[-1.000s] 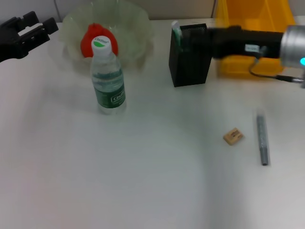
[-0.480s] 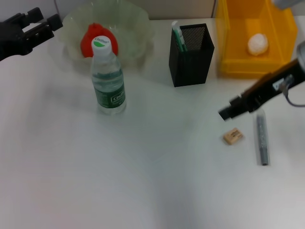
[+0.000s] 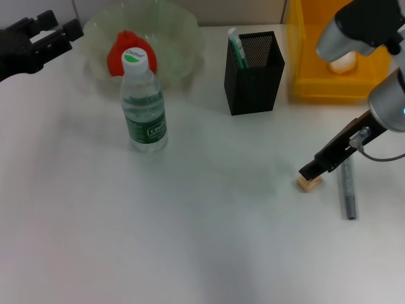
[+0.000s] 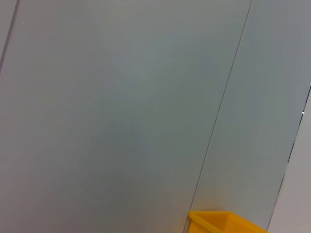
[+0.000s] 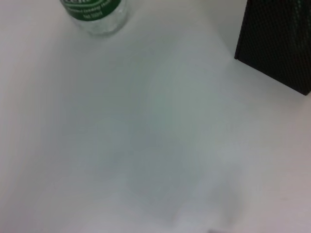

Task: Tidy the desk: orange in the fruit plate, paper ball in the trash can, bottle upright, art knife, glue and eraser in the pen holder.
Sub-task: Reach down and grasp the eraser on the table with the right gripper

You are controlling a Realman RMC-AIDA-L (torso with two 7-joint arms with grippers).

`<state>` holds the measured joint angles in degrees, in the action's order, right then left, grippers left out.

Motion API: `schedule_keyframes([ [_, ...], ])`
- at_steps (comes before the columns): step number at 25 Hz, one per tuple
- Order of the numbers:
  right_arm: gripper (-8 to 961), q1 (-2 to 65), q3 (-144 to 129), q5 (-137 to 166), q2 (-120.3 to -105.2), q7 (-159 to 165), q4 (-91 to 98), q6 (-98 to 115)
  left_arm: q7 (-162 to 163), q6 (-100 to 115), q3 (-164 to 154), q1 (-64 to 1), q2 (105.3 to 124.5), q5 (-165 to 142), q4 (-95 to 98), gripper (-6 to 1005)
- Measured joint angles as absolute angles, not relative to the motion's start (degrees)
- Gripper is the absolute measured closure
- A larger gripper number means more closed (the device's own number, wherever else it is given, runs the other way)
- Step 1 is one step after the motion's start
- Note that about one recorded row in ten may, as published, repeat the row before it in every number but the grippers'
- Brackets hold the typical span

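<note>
left gripper (image 3: pixel 63 31) parked at the far left desk edge by the fruit plate (image 3: pixel 183 28), fingers look spread, holding nothing. orange (image 3: pixel 117 54) sits in the plate, bottle (image 3: pixel 144 104) stands upright in front of it, pen holder (image 3: pixel 253 73) mid-desk with a green-white item inside, paper ball (image 3: pixel 345 61) in the trash can (image 3: pixel 304 57). i judge the eraser step is in hand: right gripper (image 3: pixel 312 171) is right over the eraser (image 3: pixel 307 184), a small tan block partly covered, art knife (image 3: pixel 348 187) just beside it. can't tell if the fingers are spread or pinching. next i need a clean pinch on the block, then lift to the holder
</note>
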<state>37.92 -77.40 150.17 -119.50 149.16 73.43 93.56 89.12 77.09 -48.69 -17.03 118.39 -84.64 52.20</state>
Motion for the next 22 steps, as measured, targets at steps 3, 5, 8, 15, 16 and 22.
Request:
schedule_keyframes([
  [3, 498, 39.2, -78.2, 150.4, -119.38, 149.4, 70.7, 92.1, 89.1, 77.2, -48.7, -16.9, 118.39, -84.6, 52.2, 303],
  [5, 498, 39.5, -78.2, 150.5, -119.36, 149.4, 70.1, 91.9, 89.1, 77.2, -48.7, -16.8, 118.39, -84.6, 52.2, 303],
  [8, 427, 40.1, -78.7, 152.3, -119.43, 149.5, 68.7, 90.6, 89.1, 77.1, -48.6, -16.7, 118.39, -84.6, 52.2, 303],
  [15, 287, 40.6, -81.0, 152.5, -119.51, 150.0, 66.5, 88.9, 89.1, 76.9, -48.6, -16.7, 118.39, -84.6, 52.0, 303],
  [16, 287, 40.7, -81.2, 152.5, -119.52, 150.0, 66.3, 88.8, 89.1, 76.9, -48.6, -16.7, 118.39, -84.6, 52.0, 303],
  [22, 288, 40.7, -82.5, 152.6, -119.53, 150.3, 65.5, 88.6, 89.1, 76.8, -48.5, -16.7, 118.44, -84.6, 51.6, 302],
])
